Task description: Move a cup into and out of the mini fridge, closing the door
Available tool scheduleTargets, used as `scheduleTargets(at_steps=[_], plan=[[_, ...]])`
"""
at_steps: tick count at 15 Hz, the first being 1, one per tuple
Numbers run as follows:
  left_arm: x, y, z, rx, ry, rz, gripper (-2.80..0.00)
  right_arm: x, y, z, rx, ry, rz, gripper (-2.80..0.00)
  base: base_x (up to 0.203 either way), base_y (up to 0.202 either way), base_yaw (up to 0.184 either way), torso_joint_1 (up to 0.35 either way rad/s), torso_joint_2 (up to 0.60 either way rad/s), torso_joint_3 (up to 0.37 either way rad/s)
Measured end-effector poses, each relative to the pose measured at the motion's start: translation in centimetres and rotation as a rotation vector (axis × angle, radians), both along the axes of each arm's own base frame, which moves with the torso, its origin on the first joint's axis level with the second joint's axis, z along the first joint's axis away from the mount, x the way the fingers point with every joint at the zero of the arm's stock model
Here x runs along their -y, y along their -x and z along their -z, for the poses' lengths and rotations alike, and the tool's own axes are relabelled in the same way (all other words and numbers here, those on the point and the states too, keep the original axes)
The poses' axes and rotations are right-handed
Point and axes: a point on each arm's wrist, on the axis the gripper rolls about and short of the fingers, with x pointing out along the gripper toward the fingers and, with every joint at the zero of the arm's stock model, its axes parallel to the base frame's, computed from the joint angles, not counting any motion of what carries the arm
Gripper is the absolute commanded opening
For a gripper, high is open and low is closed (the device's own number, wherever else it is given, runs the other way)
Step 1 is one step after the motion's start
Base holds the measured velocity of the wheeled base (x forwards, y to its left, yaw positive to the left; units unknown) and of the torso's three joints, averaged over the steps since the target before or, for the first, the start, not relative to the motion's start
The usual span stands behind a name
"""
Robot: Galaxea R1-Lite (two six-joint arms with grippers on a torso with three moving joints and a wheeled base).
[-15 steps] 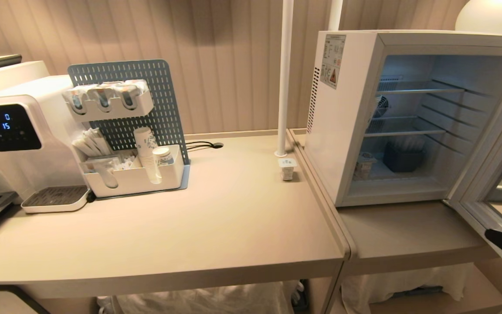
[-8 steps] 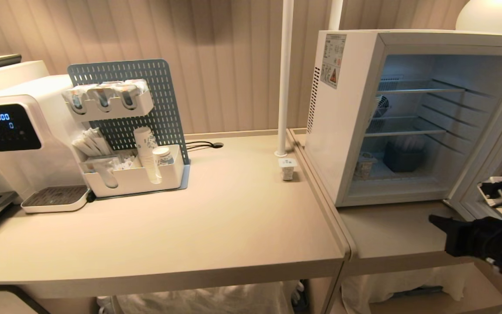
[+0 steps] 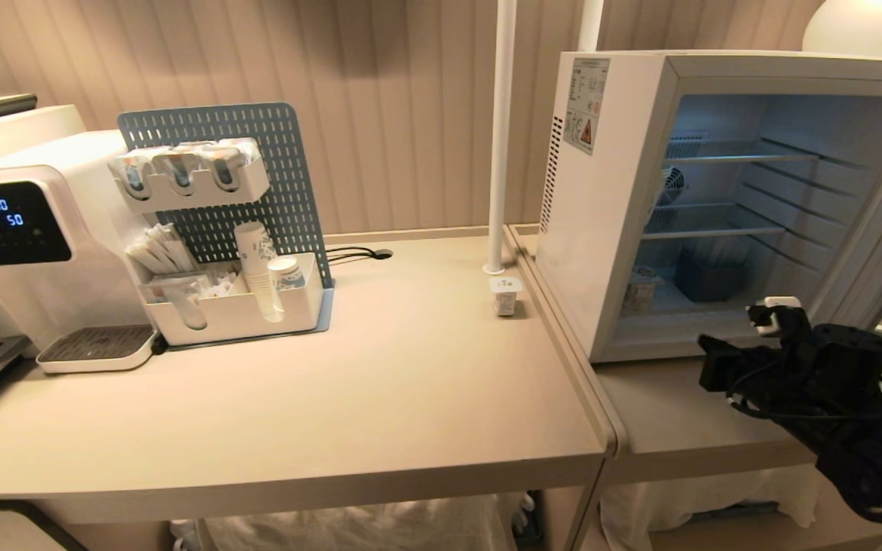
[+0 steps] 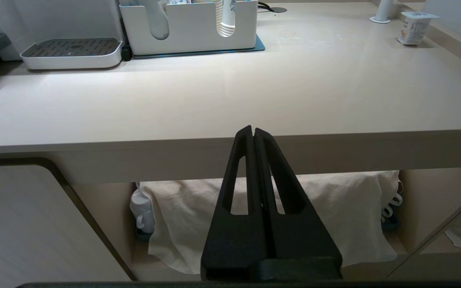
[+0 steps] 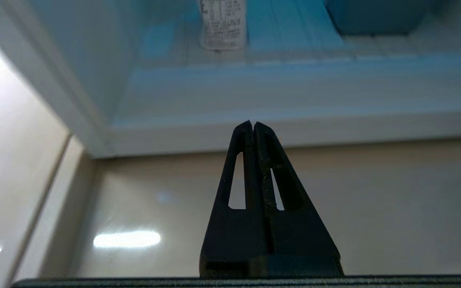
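Right wrist view: right claw (image 5: 253, 125) pressed together, empty, at fridge (image 5: 230, 132) sill. Cup (image 5: 223, 25) ahead, inside on fridge floor. Risk: knocking cup over unless spread first. Left claw (image 4: 253, 130) pressed together, parked below bench (image 4: 230, 100).

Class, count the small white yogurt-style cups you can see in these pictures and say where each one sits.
2. One cup stands on the counter beside the pole; another cup stands on the mini fridge floor. The blue bin may hide more.

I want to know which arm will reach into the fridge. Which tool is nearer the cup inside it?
Right. The right tool is just outside the fridge, pointing at the cup inside. The left tool is parked low before the counter.
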Motion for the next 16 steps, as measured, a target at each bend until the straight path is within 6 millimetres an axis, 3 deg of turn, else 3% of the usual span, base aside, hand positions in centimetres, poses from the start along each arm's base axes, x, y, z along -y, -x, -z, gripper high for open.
scheduleTargets(at_steps=[4,16], plan=[[0.0,0.0,0.0,0.0,0.001,0.0,-2.8,-0.1,-3.6,0.5,-0.049,0.045,-0.018,-2.8,0.0,0.0,0.0,0.0,0.0,0.0],[0.0,0.0,0.0,0.0,0.002,0.0,-2.8,0.0,-11.7,0.1,-0.114,0.091,-0.054,-2.8,0.0,0.0,0.0,0.0,0.0,0.0]])
